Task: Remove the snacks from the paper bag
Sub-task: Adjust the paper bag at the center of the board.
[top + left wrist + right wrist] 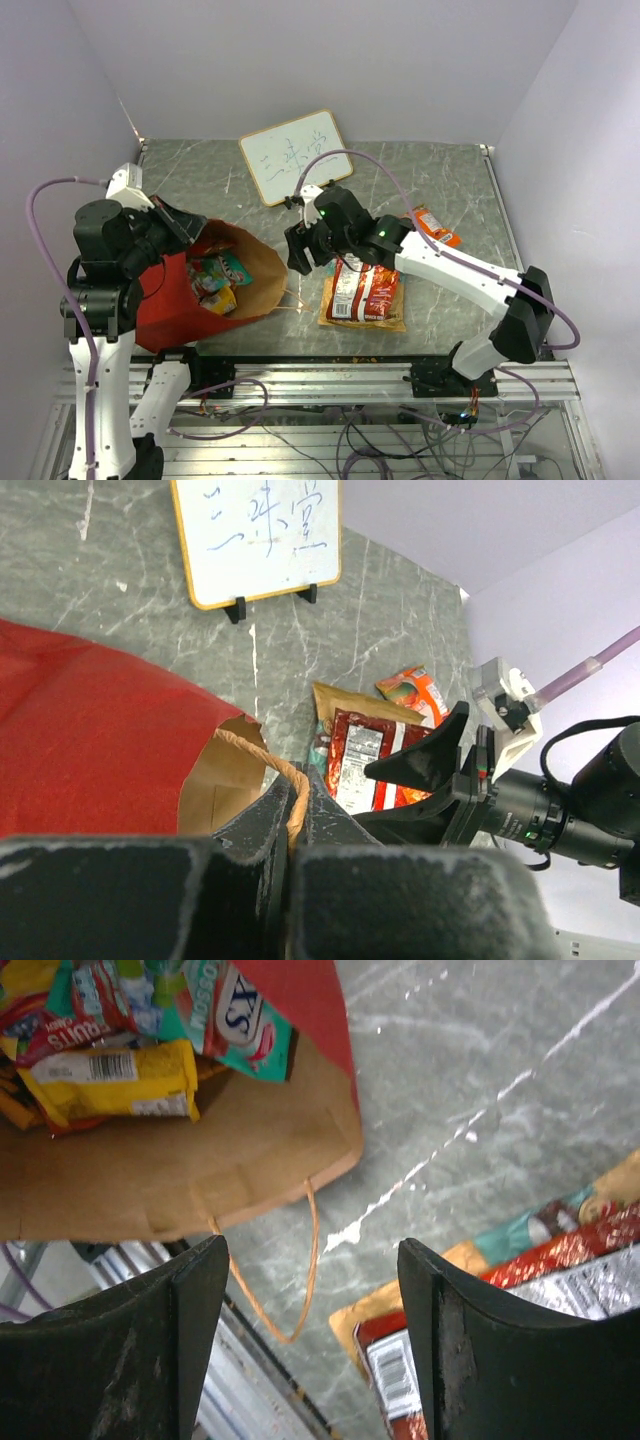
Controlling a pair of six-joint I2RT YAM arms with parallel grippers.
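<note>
My left gripper [290, 825] is pinched shut on the paper bag [258, 262] handle [296, 780], propping the mouth open near the tabletop's [440, 175] left edge. My right gripper [310, 1252] hangs open and empty just outside it, and there are plenty of snacks [110, 1075] inside to grab.

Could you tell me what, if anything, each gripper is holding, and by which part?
The left gripper pinches the paper bag by one loop handle; the right gripper is open and holds nothing.
</note>
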